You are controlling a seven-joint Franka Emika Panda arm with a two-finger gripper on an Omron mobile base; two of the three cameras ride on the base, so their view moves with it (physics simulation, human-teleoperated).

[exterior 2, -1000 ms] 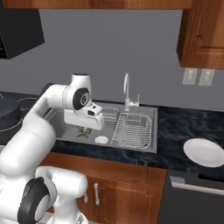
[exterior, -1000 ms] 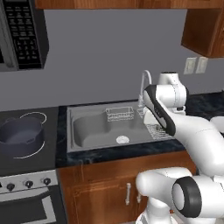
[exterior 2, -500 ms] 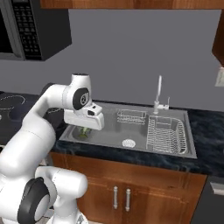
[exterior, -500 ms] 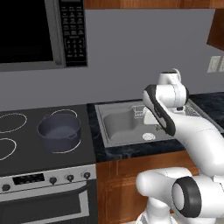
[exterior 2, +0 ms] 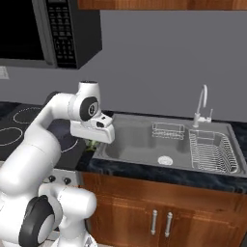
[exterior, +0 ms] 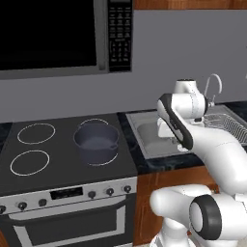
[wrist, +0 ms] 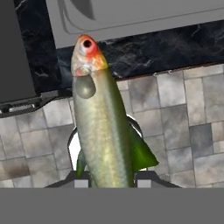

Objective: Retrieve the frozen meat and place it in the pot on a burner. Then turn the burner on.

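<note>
The frozen meat [wrist: 103, 127], a slim greenish-yellow fish shape with an orange-red head and green fins, stands up between the two dark finger tips of the gripper [wrist: 107, 181] in the hand view, its body clamped between them and its head pointing away from the hand. Below it in that view lie grey stone floor tiles, a strip of dark marbled worktop [wrist: 144, 48] and the edge of the grey steel sink [wrist: 131, 15]. In the right base view a small green scrap of the meat [exterior 2: 92, 143] peeks out under the white hand, which hangs at the left edge of the sink [exterior 2: 144, 144], over the front of the worktop between sink and cooktop.

The round dark blue-grey pot [exterior: 96, 141] with low straight walls sits on the black glass cooktop [exterior: 58, 164], on the front right burner [exterior: 108, 162], a thin white circle whose arc shows just in front of the pot. The pot is well apart from the gripper, to its left. Two more white rings [exterior: 35, 133] lie on the left half of the cooktop. A row of dark knobs [exterior: 91, 194] runs along the stove's front panel. A black microwave [exterior: 53, 36] hangs above the cooktop. A wire dish rack [exterior 2: 212, 152] rests in the right part of the sink beside the curved tap [exterior 2: 202, 103].
</note>
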